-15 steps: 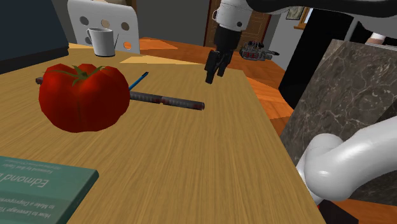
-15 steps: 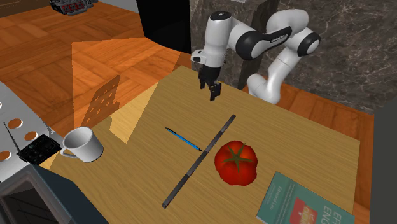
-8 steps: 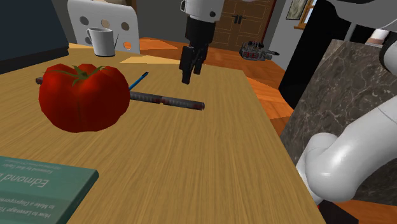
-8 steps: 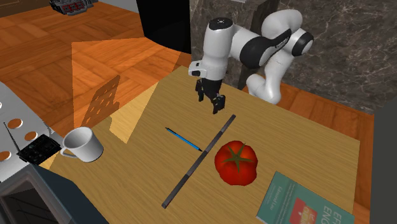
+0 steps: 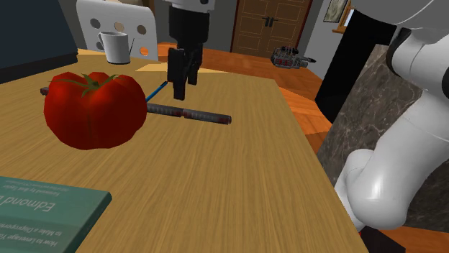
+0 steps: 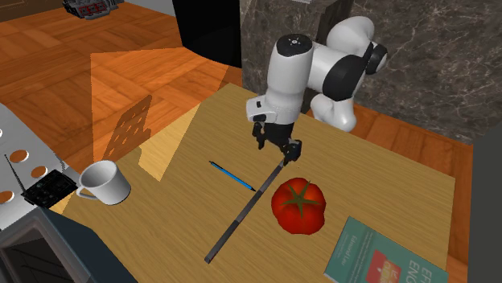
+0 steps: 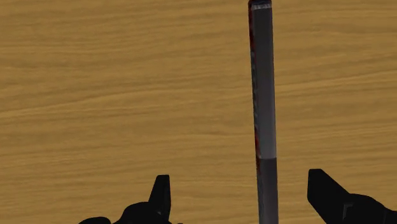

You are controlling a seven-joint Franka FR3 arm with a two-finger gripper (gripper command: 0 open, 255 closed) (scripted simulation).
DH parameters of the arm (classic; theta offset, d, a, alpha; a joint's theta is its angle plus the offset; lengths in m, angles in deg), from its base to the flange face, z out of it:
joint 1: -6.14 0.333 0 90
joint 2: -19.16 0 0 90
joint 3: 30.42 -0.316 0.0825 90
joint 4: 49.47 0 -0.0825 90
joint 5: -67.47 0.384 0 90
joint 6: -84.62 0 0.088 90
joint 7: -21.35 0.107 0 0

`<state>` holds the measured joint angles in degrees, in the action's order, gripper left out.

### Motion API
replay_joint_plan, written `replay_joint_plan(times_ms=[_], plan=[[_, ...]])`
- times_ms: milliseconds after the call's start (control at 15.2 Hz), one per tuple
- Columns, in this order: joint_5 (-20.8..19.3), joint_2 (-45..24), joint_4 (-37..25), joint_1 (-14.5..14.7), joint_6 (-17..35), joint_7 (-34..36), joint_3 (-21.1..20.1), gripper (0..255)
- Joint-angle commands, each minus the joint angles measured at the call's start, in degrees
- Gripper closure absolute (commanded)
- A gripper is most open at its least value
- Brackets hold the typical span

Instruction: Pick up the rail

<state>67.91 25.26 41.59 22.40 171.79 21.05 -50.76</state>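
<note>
Shoulder view: tomato (image 5: 93, 108) at left, crowding the rail (image 5: 188, 113), which lies flat on the counter (image 5: 216, 180). Tool (image 5: 180, 90) hovers near its free end, fingers apart. Risk: rail off-centre between fingers, grasp far from middle; long rail may tip or roll loose.

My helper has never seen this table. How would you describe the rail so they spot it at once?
On the wooden table, find the big red tomato. The rail is the long dark bar lying flat right beside it, stretching across much of the tabletop. It is far longer and thicker than the thin blue pen on its other side.
</note>
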Motion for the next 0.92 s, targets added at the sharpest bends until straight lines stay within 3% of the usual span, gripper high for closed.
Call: replay_joint_plan(times_ms=[0, 660, 726, 858], plan=[[-1.33, -4.19, -5.03, 1.47, -1.68, 0.46, -1.96, 0], [-0.80, -2.84, 2.36, 1.66, 4.34, 0.09, -2.01, 0], [-0.85, -2.97, 2.12, 1.67, 4.22, 0.11, -2.02, 255], [-0.87, -3.03, 2.04, 1.67, 4.19, 0.13, -2.03, 255]])
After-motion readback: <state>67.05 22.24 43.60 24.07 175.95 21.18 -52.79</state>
